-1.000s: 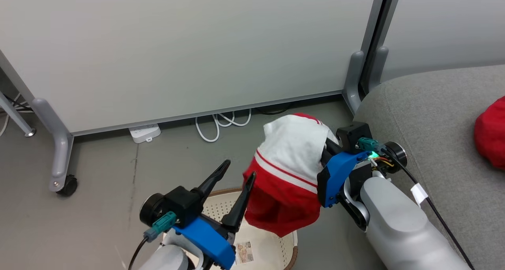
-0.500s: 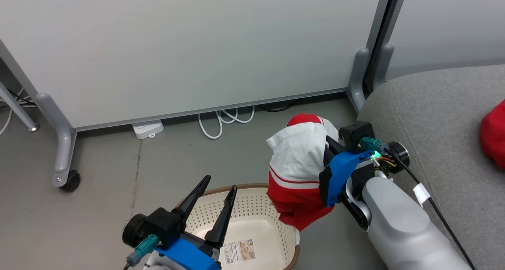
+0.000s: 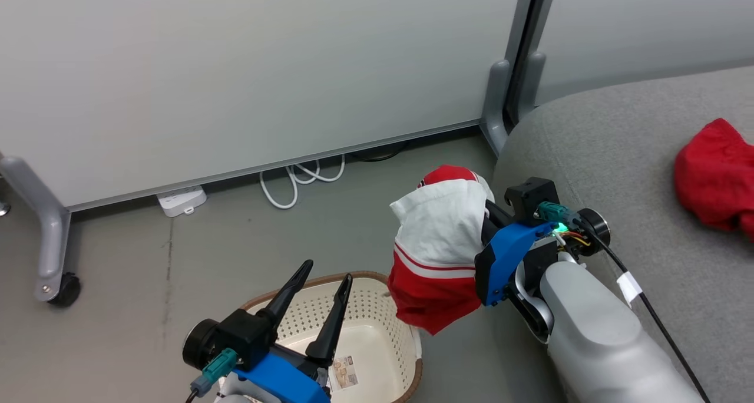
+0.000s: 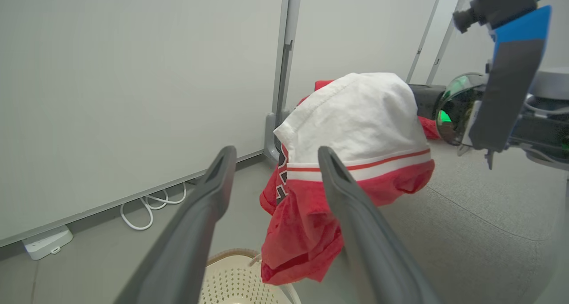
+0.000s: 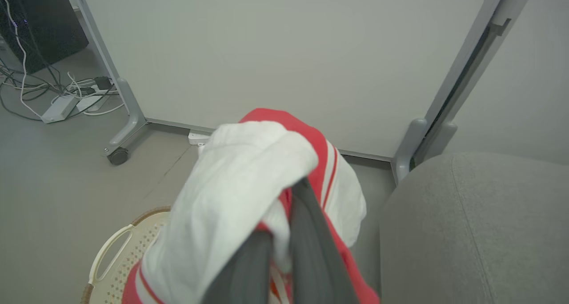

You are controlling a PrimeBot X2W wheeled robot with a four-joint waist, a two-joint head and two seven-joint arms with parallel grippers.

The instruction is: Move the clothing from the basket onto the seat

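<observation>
R gripper (image 5: 286, 250) is clamping fully closed on the red/white garment (image 3: 436, 238). Cloth is draping over both fingers and hiding the tips in the head view. Garment is hanging mid-frame there, clear of the basket (image 3: 383, 326) at bottom centre and not yet over the seat (image 3: 618, 144), which is taking up the right side.

Key relation: seat is lying to the right of the load in frame, its rounded left edge running just beside the gripper body. Bundle's long axis is running top-to-bottom, white part up, red part down. The red end is prob hanging lower than the cushion top, so I'm judging a lift is needed before swinging right, else the hem is likely dragging on the seat's side.

L gripper (image 3: 327, 271) is sitting lower left above the basket, jaws spread wide, holding nothing. It's the farther arm from the seat, so the R arm is the one carrying this. No cloth is showing in the part of the basket in frame, just its sticker.

Room: plain red garment (image 3: 713, 179) is lying on the seat at the right edge of frame, well apart from the load. Bare grey cushion is stretching between them, enough for a drop. Partition post (image 3: 500, 102) is standing upper centre by the seat's corner, beyond the likely path, not in it.
</observation>
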